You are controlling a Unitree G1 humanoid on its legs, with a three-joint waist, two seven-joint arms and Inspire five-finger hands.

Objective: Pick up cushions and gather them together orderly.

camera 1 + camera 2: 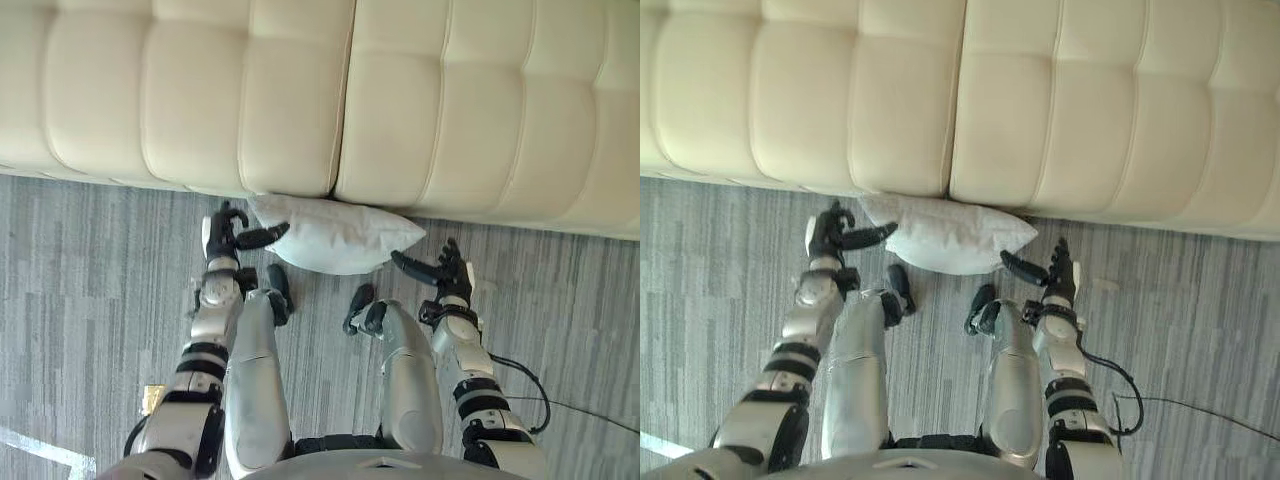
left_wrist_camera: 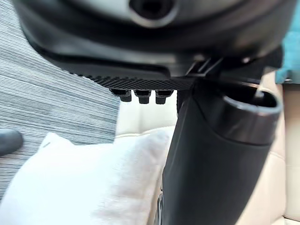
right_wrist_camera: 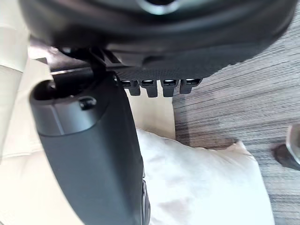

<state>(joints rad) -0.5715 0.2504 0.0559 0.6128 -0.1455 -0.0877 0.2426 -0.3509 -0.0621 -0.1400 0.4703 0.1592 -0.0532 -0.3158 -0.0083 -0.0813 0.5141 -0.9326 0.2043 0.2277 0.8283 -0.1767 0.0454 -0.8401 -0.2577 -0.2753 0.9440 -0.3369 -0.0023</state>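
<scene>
Risk first. The cushion (image 1: 335, 238) is soft and sits hard against the foot of the sofa (image 1: 300, 100). If you squeeze it by its end corners, expect it to buckle in the middle and slip out low. If one hand makes contact ahead of the other, it will likely shove the cushion sideways along the floor (image 1: 90, 260). Its far side leans against the sofa's front, so a straight lift may drag.

Left hand (image 1: 226, 236): spread, holding nothing. The thumb reaches inward and looks to touch the cushion's near corner. The cushion lies just inboard of this hand, on the thumb side.

Right hand (image 1: 447, 275): fingers straight and fanned, holding nothing. The thumb points at the cushion's pointed corner; you cannot tell whether it touches. The cushion lies inboard of the thumb.

The cushion stands on edge on the floor between your two hands, not yet lifted.
</scene>
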